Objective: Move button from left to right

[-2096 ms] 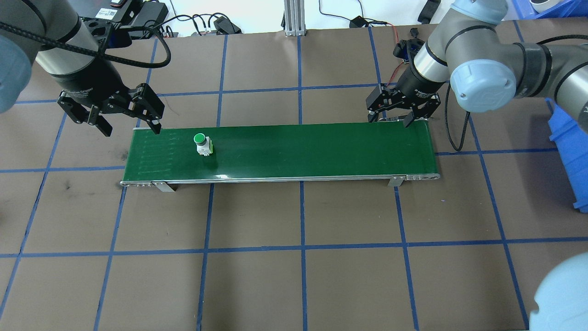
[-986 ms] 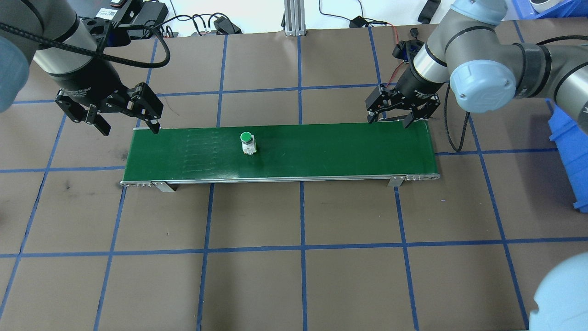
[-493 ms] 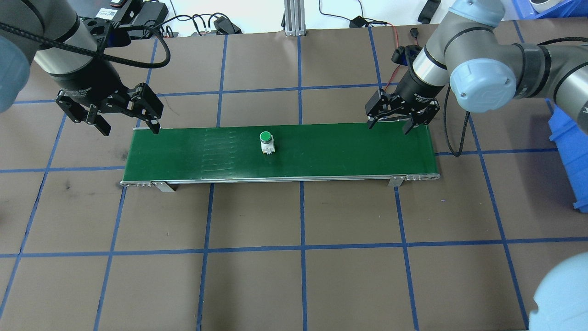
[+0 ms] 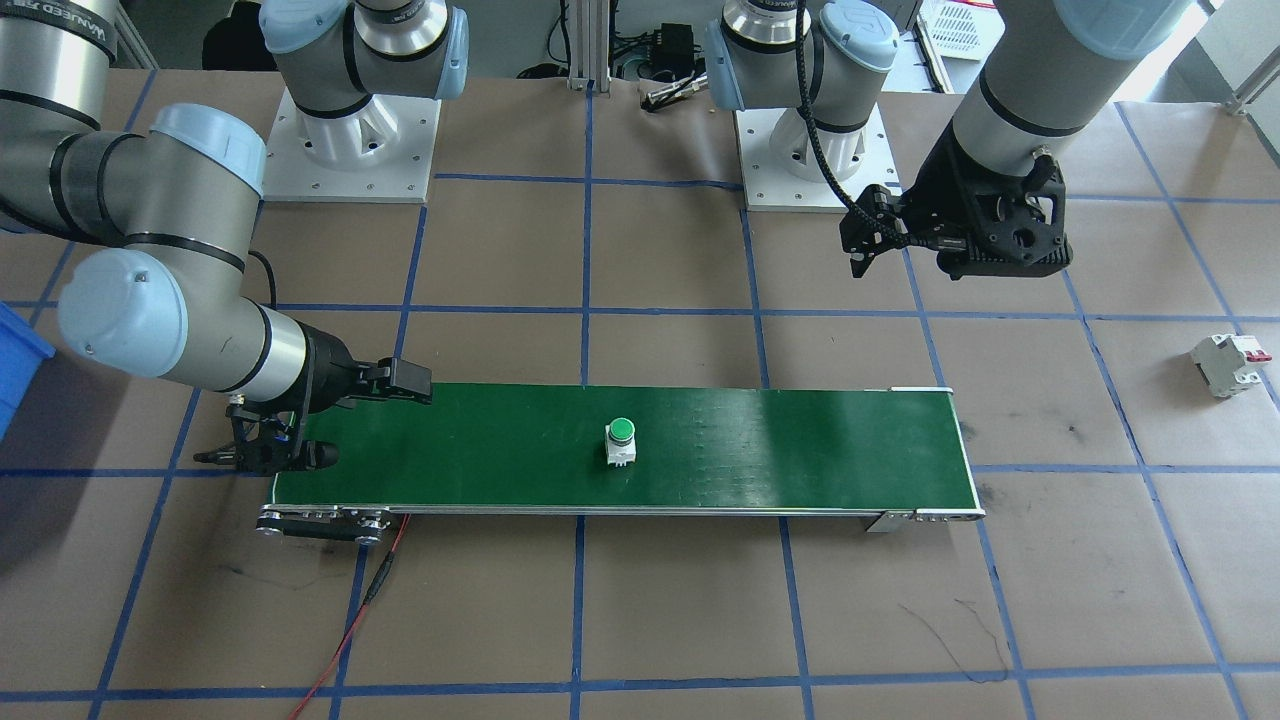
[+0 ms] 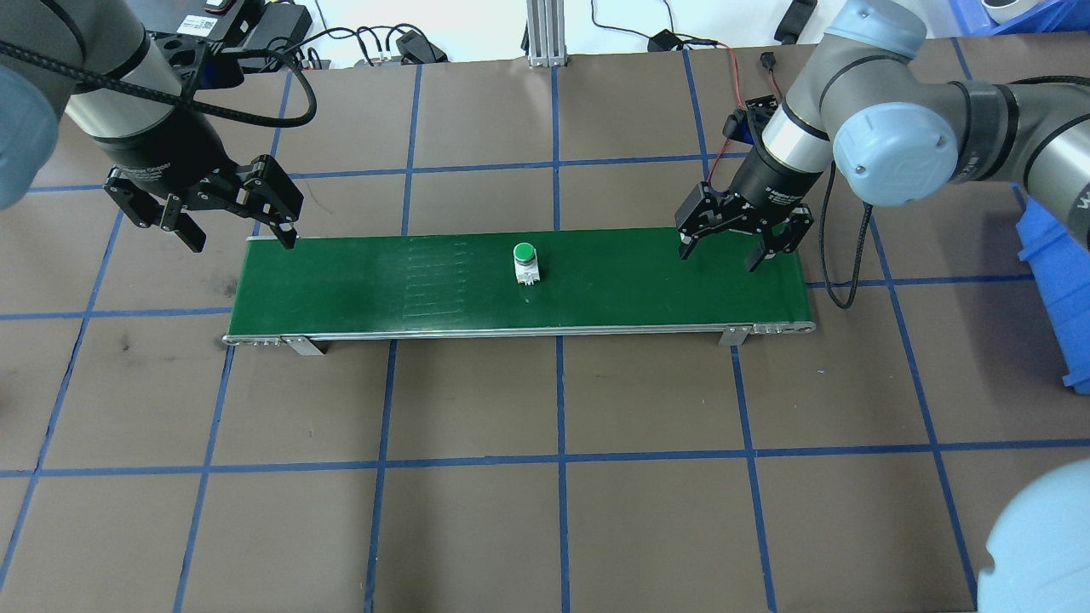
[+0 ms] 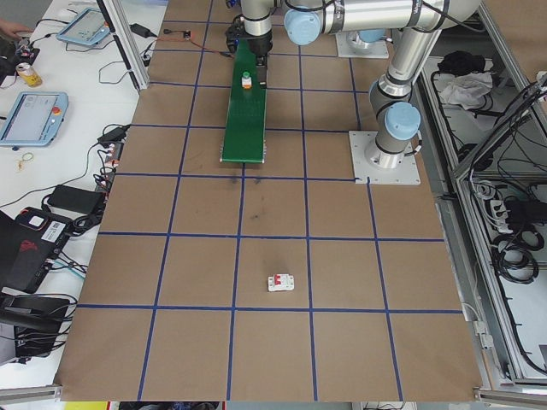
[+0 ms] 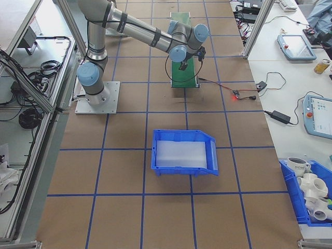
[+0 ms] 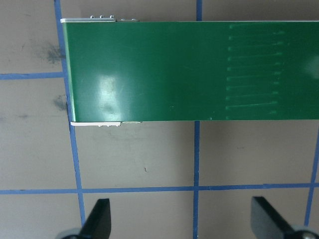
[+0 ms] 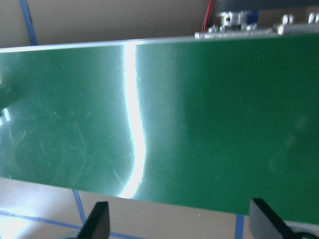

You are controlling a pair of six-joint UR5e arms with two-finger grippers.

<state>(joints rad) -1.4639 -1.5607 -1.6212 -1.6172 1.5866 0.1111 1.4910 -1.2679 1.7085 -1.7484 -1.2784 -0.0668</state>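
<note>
The button [image 5: 525, 263] is riding rightward along the green conveyor belt [image 5: 358, 289], now reaching its middle. The right gripper [image 5: 734, 252], jaws wide and empty, is moving level over the belt's right end to intercept; the left gripper [image 5: 232, 230] is waiting wide-open at the belt's left end.

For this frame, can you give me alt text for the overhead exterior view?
A green-capped button stands upright near the middle of a long green conveyor belt on a brown gridded table. The open left gripper hovers at the belt's left end, the open right gripper over its right end.
</note>
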